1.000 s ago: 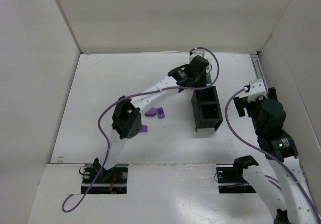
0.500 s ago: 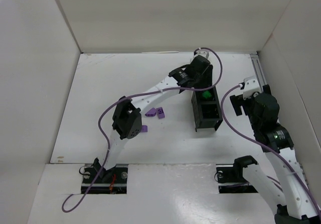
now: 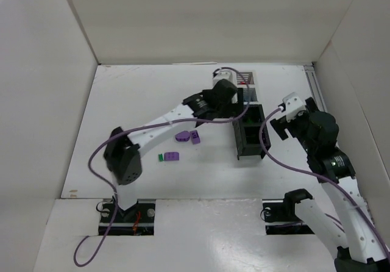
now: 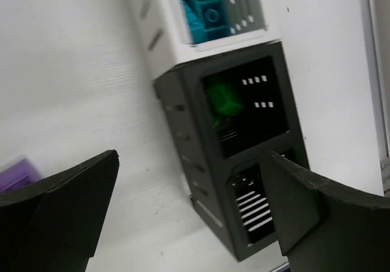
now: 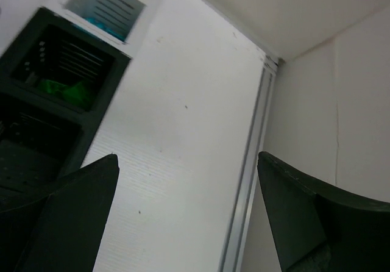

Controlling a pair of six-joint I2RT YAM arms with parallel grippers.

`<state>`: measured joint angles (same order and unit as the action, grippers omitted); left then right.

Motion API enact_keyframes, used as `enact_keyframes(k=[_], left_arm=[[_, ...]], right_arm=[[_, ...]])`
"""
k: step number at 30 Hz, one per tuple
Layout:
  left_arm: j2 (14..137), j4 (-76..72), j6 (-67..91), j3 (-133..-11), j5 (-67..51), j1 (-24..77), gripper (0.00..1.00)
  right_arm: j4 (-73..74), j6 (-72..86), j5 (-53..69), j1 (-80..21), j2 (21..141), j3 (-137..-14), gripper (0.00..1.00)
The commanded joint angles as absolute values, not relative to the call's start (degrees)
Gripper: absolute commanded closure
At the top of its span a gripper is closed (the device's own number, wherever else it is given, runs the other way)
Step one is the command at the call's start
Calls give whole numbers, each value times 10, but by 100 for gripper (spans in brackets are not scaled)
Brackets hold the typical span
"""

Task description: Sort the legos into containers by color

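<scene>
Pulled back toward frame centre, left gripper (image 4: 190, 189) now hangs with jaws spread wide, its green lego (image 4: 222, 98) dropped into the upper black bin (image 4: 177, 110), right gripper (image 5: 189, 180) likewise spread at right, purple legos (image 3: 182, 136) unsorted at centre.

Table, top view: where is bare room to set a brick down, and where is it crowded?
Free: the far-left table, between the side wall and the left arm; also the near strip before the bins. Crowded: around the purple legos and green lego, beside that arm.
</scene>
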<state>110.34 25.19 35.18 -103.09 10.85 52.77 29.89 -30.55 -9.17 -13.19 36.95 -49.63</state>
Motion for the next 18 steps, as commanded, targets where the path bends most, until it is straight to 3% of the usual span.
enact_keyframes(k=[1, 5, 8, 12, 16, 18], left_arm=[[935, 258, 416, -875, 213, 526, 0], [713, 341, 581, -657, 297, 520, 0], [616, 417, 739, -535, 302, 505, 0], [461, 510, 860, -455, 308, 505, 0], [376, 551, 905, -442, 336, 505, 0], [354, 562, 905, -442, 343, 505, 0]], right_arm=[[240, -380, 48, -155, 410, -494, 0], [221, -429, 100, -270, 475, -505, 0], [208, -468, 112, -399, 543, -519, 0], [140, -492, 141, -514, 652, -533, 2], [78, -538, 188, -569, 767, -573, 17], [53, -565, 203, -593, 841, -608, 18]])
